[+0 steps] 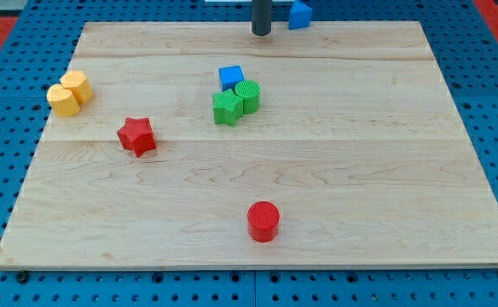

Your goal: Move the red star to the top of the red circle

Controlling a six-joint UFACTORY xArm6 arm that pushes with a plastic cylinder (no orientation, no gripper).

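Camera view: my tip [261, 32] sits at the board's top edge, no pincer to open or close. Red star [136, 136] lies near the left edge, red circle [263, 221] near the bottom edge. Risk: an off-centre push spins the star wide.
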